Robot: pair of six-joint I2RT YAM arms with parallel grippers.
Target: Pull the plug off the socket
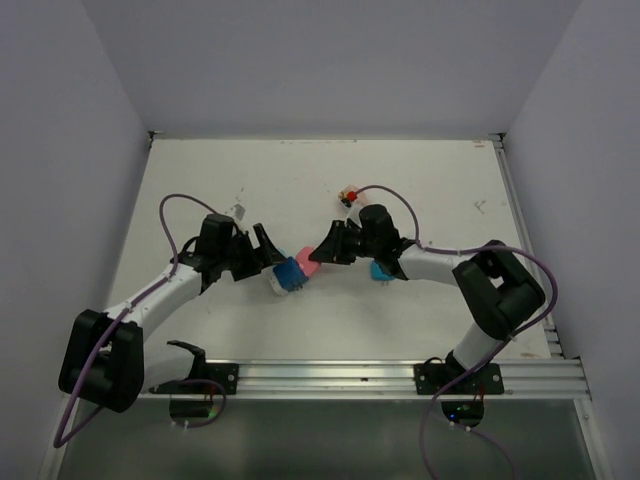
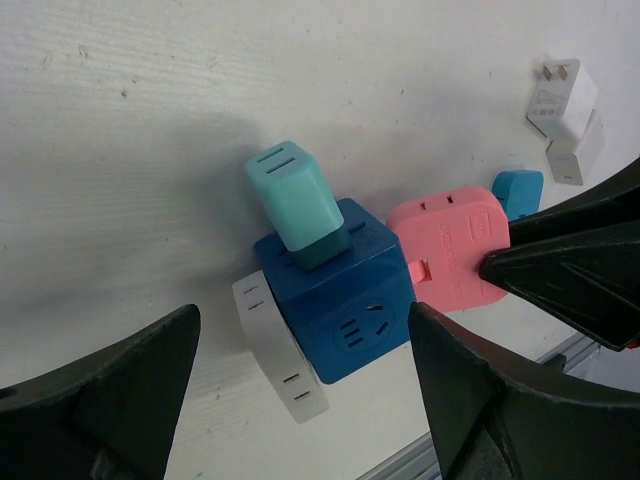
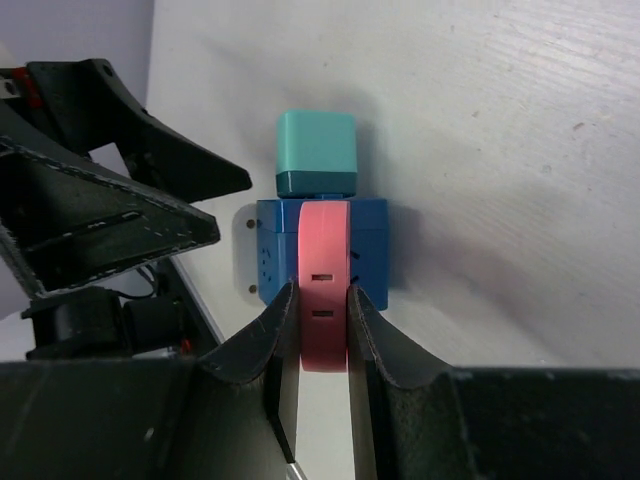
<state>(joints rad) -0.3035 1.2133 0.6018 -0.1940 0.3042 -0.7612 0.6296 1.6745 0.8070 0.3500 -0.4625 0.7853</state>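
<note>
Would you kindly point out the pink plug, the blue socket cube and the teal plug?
pink plug (image 3: 324,250): right wrist view, on its narrow edge above the slots.
blue socket cube (image 2: 355,330): left wrist view, on its face with open holes.
teal plug (image 2: 290,195): left wrist view, on its long side.

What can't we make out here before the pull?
- Pink plastic plug prongs: not visible in any view, hidden at the joint with the blue cube socket; seating depth unknown.
- Small cyan object: top view, half under the right arm; identity unclear.
- Red-orange item: top view, too small.
</note>
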